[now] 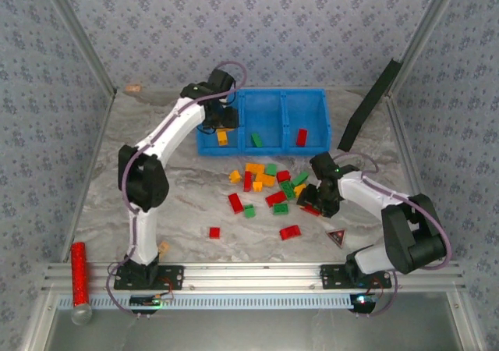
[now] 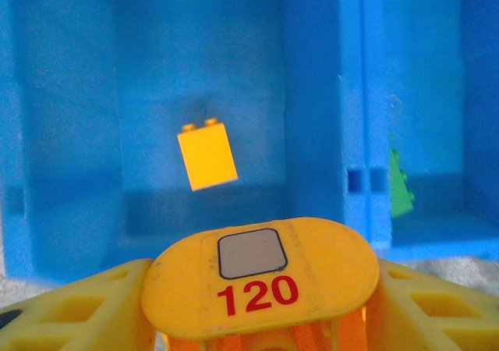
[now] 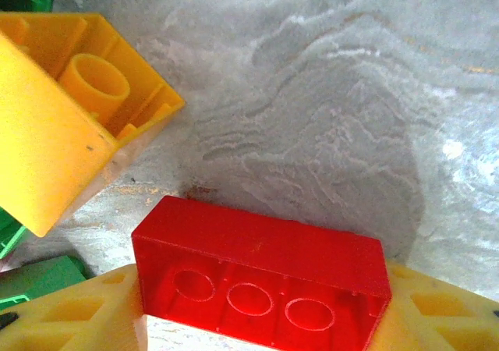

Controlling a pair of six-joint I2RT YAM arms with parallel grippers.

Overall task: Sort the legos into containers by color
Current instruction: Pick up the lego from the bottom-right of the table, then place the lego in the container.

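Nearest, the right gripper [image 3: 261, 312] is seen closed on the ends of a red brick [image 3: 257, 249], its hollow underside turned to the camera; whether it is clear of the table [image 3: 327, 117] cannot be told. A straight upward lift is called for, so that the tilted yellow brick [image 3: 70, 109] just beside it and the green bricks [image 3: 35, 285] are not dragged along. Its place is judged to be the right compartment, where a second red brick [image 1: 301, 137] lies. The loose legos [image 1: 269, 181] are spread between the arms and the tray [image 1: 265, 94]. Farthest, the left gripper [image 2: 257, 312] hangs at the left compartment, fingers spread around a printed yellow-orange piece, with an orange brick [image 2: 207, 157] on the floor beyond; its fingertips are cut off by the frame.
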